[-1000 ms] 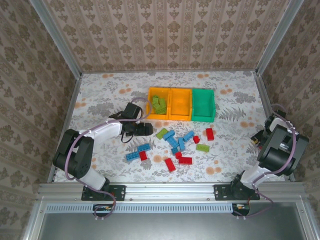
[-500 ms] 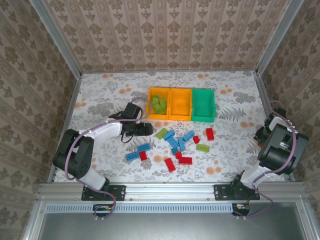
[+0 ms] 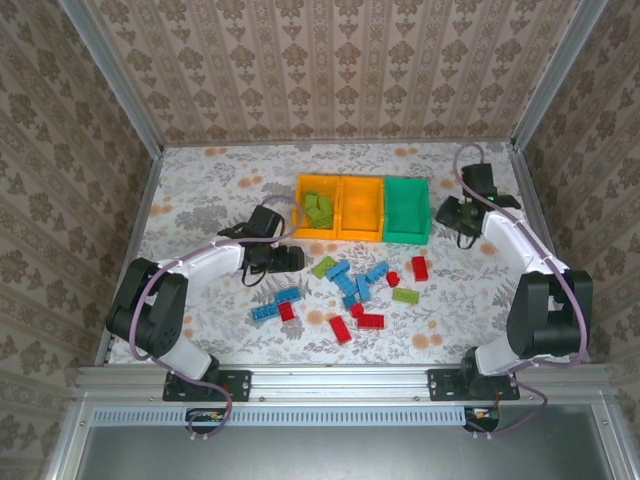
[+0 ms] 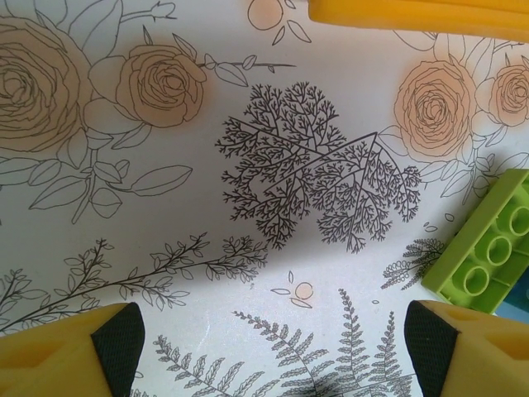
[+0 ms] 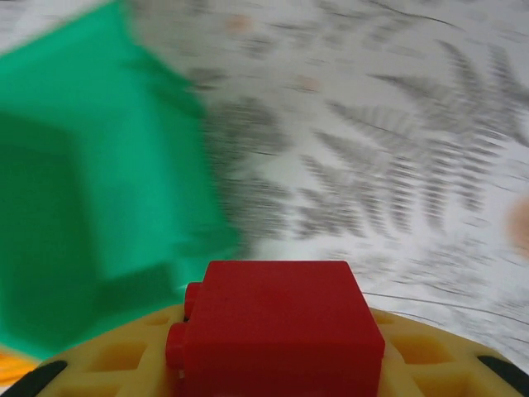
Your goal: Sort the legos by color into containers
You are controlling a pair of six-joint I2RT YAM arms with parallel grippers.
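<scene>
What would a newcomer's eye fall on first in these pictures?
First, the red brick gripped in the right fingers, just beside the green bin. Next, the loose scatter of blue, red and green bricks in front of the row of bins. The left fingers stand open beside that scatter.

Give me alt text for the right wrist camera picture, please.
A red brick sits gripped in the yellow hand at the bottom, close to the camera. A green bin stands at left on a blurred floral table.
</scene>
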